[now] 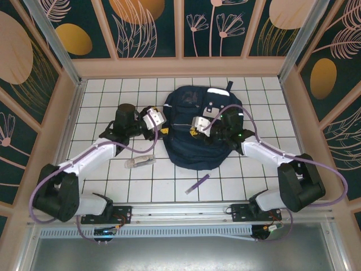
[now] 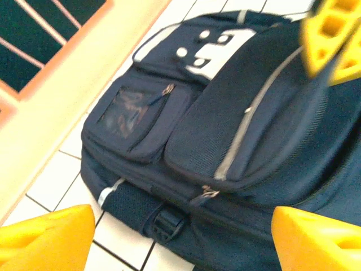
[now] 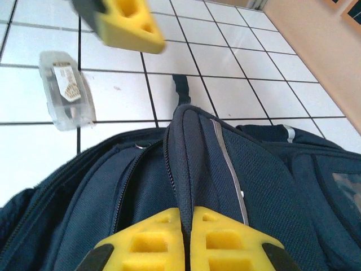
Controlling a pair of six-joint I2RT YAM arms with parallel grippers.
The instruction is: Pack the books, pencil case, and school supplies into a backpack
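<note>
The backpack (image 1: 194, 153) lies flat in the middle of the tiled table (image 1: 113, 183), bottom toward the far wall, and it looks soft and floppy. The cloth will likely fold and sag rather than lift as one piece, so a pinch moves only the layer held. The right gripper (image 3: 186, 231) sits over the backpack's centre with its yellow fingers (image 3: 149, 243) pressed together on a raised ridge of navy fabric beside a zip. That stitched, doubled edge seems the best place to take hold, being thicker and less slippery than the smooth panels. I cannot tell from these views whether the zip mouth beside the ridge is open. The left gripper (image 1: 157, 120) hovers just off the backpack's left edge, its fingers (image 2: 45, 237) spread wide with nothing between them, facing the side pockets and a buckle (image 2: 167, 221). A zip pull or that strap would give it a firm grip. On the near-left side of the backpack, a small clear packet (image 1: 140, 161) lies flat; it is light, probably slick, and easiest to take across its narrow width. A thin purple pen (image 1: 197, 184) lies just off the backpack's near edge and may roll if nudged. Open tiles surround the backpack on the left, right and near sides, while the wooden side walls (image 1: 63, 121) stand well apart from it.
</note>
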